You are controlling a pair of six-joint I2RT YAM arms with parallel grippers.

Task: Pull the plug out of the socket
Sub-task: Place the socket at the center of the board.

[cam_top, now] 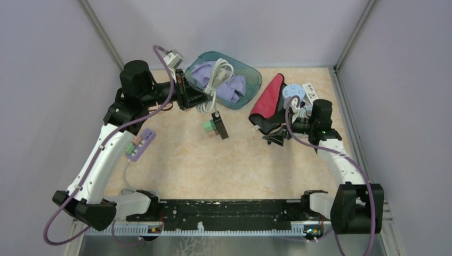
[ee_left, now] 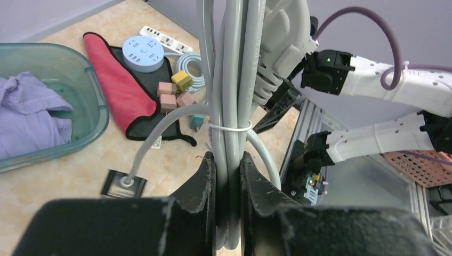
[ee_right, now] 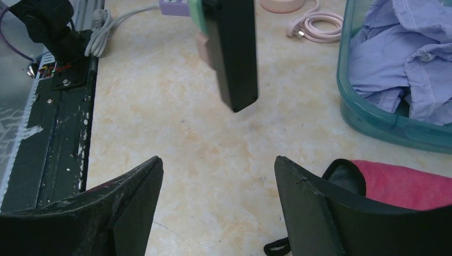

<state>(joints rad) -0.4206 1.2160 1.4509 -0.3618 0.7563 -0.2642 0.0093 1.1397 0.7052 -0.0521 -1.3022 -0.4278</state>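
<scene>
My left gripper (cam_top: 193,99) (ee_left: 228,158) is shut on a tied bundle of grey cable (cam_top: 216,80) (ee_left: 230,106). A black socket block (cam_top: 219,125) (ee_left: 125,184) (ee_right: 234,53) hangs from that cable above the table middle. A green plug (cam_top: 207,126) (ee_right: 194,10) and a pink plug (ee_right: 202,49) sit on its left side. The cable's grey plug (ee_left: 282,37) sticks up by the bundle. My right gripper (cam_top: 273,137) (ee_right: 218,162) is open and empty, well above the table, right of the block and apart from it.
A teal basin (cam_top: 250,74) (ee_right: 394,130) with purple cloth stands at the back. A red cloth (cam_top: 269,96) (ee_right: 405,186), a blue round socket (cam_top: 294,92) and a white strip (cam_top: 311,88) lie right. A purple strip (cam_top: 141,144) with plugs lies left.
</scene>
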